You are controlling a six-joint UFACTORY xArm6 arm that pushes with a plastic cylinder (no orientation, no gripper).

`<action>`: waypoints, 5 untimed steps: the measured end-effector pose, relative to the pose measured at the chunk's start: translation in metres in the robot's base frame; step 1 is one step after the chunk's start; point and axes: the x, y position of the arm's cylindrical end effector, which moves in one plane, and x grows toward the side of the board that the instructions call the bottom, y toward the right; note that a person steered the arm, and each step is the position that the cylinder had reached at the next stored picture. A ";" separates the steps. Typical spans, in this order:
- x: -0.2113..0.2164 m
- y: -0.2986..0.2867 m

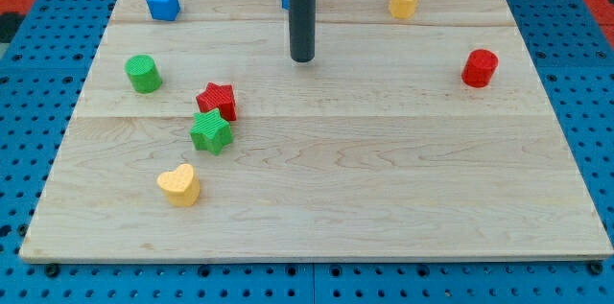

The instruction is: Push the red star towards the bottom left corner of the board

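— Nearest the bottom left corner of the tabletop [384, 208]?
— Yellow heart [178, 185], close to the push line. Just beyond it, green star [211, 132], seemingly touching the red star [217, 101] on its near side.
— And my tip [302, 58]?
— Further back, towards the top edge, well apart from the red star, off to its right. No hand fitted: nothing to open, close or grip.
— Best approach?
— Swing round to the red star's far right side, then push steadily. Probably wise to angle past the green star.
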 end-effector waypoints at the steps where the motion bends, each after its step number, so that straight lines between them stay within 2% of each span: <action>1: 0.001 0.000; 3: 0.005 -0.006; 4: 0.016 -0.007; 5: 0.044 -0.033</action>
